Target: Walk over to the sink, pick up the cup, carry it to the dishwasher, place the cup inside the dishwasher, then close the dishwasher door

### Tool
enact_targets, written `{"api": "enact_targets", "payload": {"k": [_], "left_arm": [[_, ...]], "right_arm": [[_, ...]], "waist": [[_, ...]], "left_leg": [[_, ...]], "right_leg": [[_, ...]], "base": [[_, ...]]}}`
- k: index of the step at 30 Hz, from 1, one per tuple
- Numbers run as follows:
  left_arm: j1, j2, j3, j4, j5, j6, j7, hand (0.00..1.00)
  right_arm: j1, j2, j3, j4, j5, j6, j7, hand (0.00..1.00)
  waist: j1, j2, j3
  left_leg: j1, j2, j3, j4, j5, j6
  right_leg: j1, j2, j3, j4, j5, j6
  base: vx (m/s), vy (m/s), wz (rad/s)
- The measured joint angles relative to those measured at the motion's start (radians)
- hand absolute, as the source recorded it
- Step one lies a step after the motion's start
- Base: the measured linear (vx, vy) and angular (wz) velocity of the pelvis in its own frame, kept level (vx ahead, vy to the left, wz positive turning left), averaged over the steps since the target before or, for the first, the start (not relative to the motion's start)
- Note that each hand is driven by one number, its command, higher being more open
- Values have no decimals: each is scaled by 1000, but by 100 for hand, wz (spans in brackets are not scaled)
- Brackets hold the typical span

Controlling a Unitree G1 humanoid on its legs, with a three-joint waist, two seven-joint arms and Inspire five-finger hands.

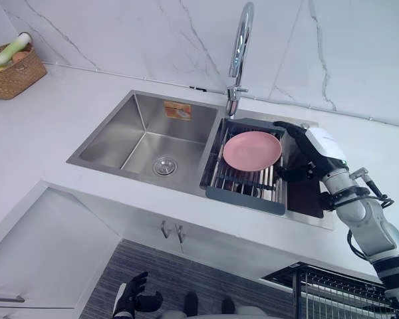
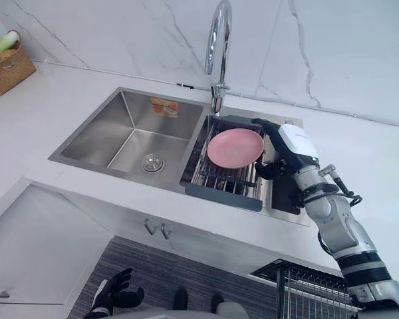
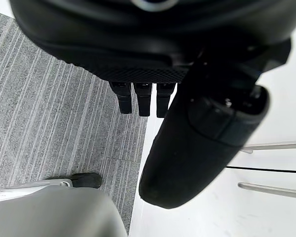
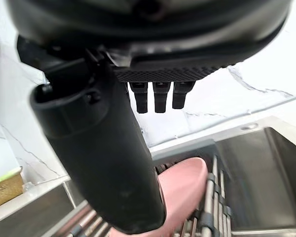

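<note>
Sink: stainless steel, two basins, sunk in white worktop. Dishwasher rack: dark wire, pulled out, low right of sink.

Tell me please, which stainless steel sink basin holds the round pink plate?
The right-hand basin, fitted with a dark wire rack; the left basin shows a bare drain.

My right hand is matt black; the sink brushed steel, the tap polished chrome, the plate matt, the counter smooth plain white, the basket woven.
</note>
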Motion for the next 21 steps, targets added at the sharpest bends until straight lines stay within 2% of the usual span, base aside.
{"api": "enact_targets", "payload": {"k": [7,21], "left_arm": [[-10,-1,-2,0,0,0,0,90],[-6,1,-2,1,-3,0,1,90]], "right_arm": [[-64,-9,1,-3,4,-8,-1,90],[-64,-84,65,97,5,-3,21,90]], "waist": [[14,0,1],[13,-5,5]], "left_leg": [[1,0,-2,0,0,1],[-4,-2,-10,0,0,1]], "right_leg": [[1,0,-2,0,0,0],[0,-1,-11,-1,-4,0]], "base": [[12,-3,1],[5,-1,0]]}}
